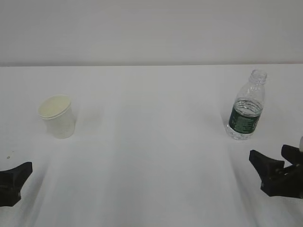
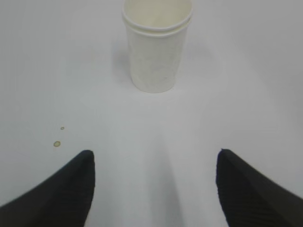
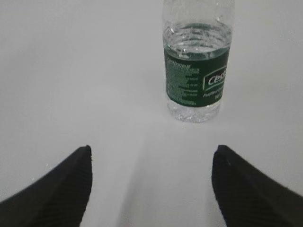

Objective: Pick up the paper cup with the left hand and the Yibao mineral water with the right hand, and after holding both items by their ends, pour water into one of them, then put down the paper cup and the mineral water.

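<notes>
The paper cup (image 1: pixel 57 117) stands upright on the white table at the left; in the left wrist view the paper cup (image 2: pixel 156 47) is straight ahead of the jaws and apart from them. My left hand (image 2: pixel 154 156) is open and empty, at the lower left edge of the exterior view (image 1: pixel 14 179). The Yibao mineral water (image 1: pixel 246 108) stands upright at the right, uncapped, part full. In the right wrist view the bottle (image 3: pixel 198 61) stands ahead, slightly right. My right hand (image 3: pixel 151 150) is open and empty, in front of the bottle (image 1: pixel 274 163).
The white table (image 1: pixel 151 142) runs back to a pale wall. Two small brownish spots (image 2: pixel 57 143) lie on the table ahead of the left hand.
</notes>
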